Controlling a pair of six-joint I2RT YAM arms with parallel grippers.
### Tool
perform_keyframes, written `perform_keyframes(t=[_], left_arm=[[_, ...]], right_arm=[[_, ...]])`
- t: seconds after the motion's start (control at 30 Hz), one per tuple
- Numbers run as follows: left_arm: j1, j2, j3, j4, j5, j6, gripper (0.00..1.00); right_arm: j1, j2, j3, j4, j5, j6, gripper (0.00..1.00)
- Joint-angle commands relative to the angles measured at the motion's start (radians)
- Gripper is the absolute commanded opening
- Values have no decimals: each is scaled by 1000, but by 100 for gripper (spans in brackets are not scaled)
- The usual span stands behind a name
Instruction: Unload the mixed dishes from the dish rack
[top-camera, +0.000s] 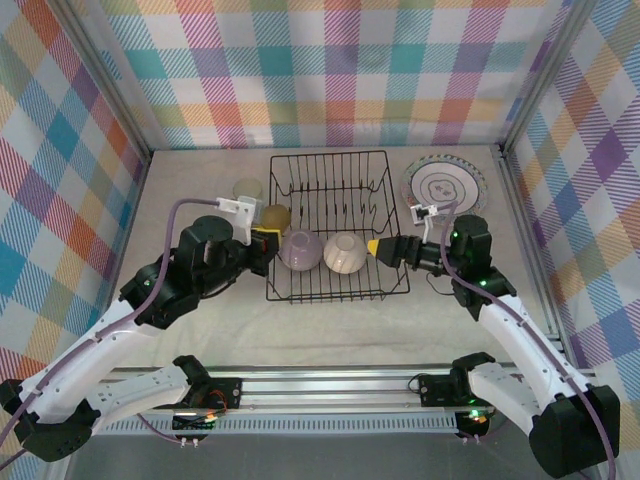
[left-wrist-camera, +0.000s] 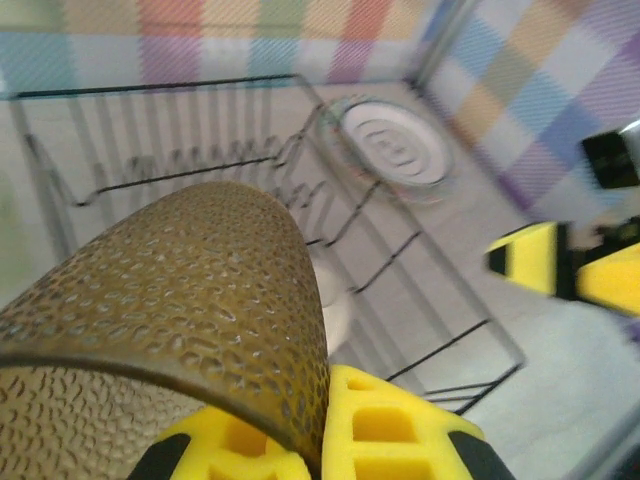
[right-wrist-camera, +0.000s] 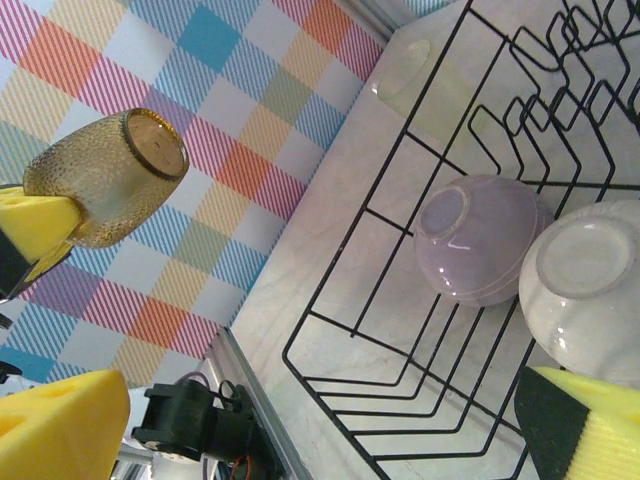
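Top external view first: nearest us, we are seeing the left gripper pinching the amber cup by its wall, over the dish rack's left side. Left wrist view is showing us the grip up close, with the cup's pebbled wall sitting clamped between the yellow fingers. Right wrist view is showing the cup raised off the table.

The right gripper is hovering at the rack's right edge with its jaws spread wide, gripping nothing. Between the two grippers, we are finding a lilac bowl and a cream bowl lying side by side in the rack's near part, their bases showing.

Farther back, a pale cup is resting on the table left of the rack. A ringed plate is lying flat to the rack's right.
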Motion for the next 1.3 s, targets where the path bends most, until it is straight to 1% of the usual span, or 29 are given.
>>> perform_keyframes(t=[0.0, 0.07, 0.17, 0.27, 0.33, 0.4, 0.53, 0.7, 0.9, 1.13, 1.27], left_arm=[[-1, -15, 44, -206, -153, 162, 0], [0, -18, 41, -230, -192, 225, 0], [3, -11, 22, -238, -210, 311, 0], [16, 21, 16, -256, -200, 396, 0], [41, 54, 20, -277, -191, 441, 0], [82, 95, 28, -303, -156, 480, 0], [168, 168, 34, -324, -87, 523, 0], [243, 273, 46, -335, -78, 599, 0], [345, 423, 74, -322, -16, 661, 0], [421, 632, 165, -322, 10, 696, 0], [451, 739, 239, -344, -16, 712, 0]], right_arm=[[28, 9, -16, 58, 10, -40, 99], [47, 13, -26, 70, 18, -44, 99], [71, 22, -31, 76, 25, -51, 99], [106, 25, -35, 79, 43, -59, 99], [131, 28, -35, 68, 57, -71, 99], [153, 27, -33, 50, 81, -90, 99], [179, 11, -29, 34, 114, -113, 99], [188, -10, -35, 15, 138, -126, 99], [207, -8, -42, 30, 135, -130, 99], [259, 23, -42, 41, 154, -147, 99], [294, 33, -35, 28, 184, -168, 99]])
